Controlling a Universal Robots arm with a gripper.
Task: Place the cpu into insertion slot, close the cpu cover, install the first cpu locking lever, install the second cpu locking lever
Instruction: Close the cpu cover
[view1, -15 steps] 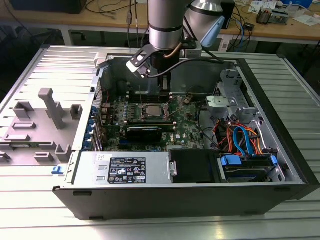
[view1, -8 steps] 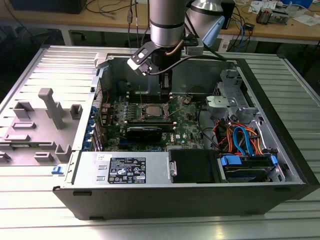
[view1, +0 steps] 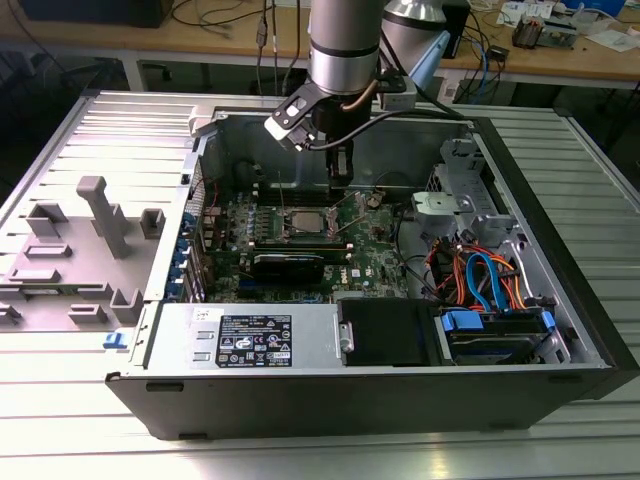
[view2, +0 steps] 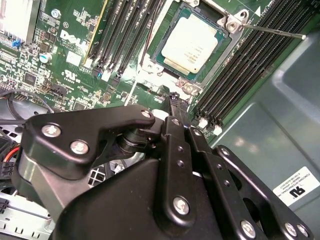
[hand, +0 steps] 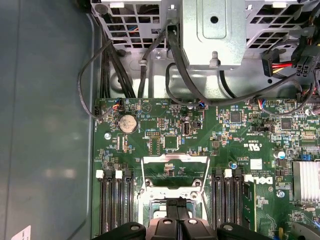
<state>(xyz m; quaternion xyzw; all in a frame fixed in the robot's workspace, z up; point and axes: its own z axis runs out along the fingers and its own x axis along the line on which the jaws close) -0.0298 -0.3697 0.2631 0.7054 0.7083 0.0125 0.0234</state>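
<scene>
The hand (view2: 178, 104) is seen narrowed shut (tips touching) just beside the cpu cover (view2: 226, 50), which stands open beside the seated cpu (view2: 192, 44).

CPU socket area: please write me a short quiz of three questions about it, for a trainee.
1. True or false: the cpu cover frames the cpu.
2. The end effector is nearest to: A) the cpu cover, B) the blue cables, C) the power supply.
3. What colour is the circuit board?
Key: 1 false; 2 A; 3 green.
</scene>
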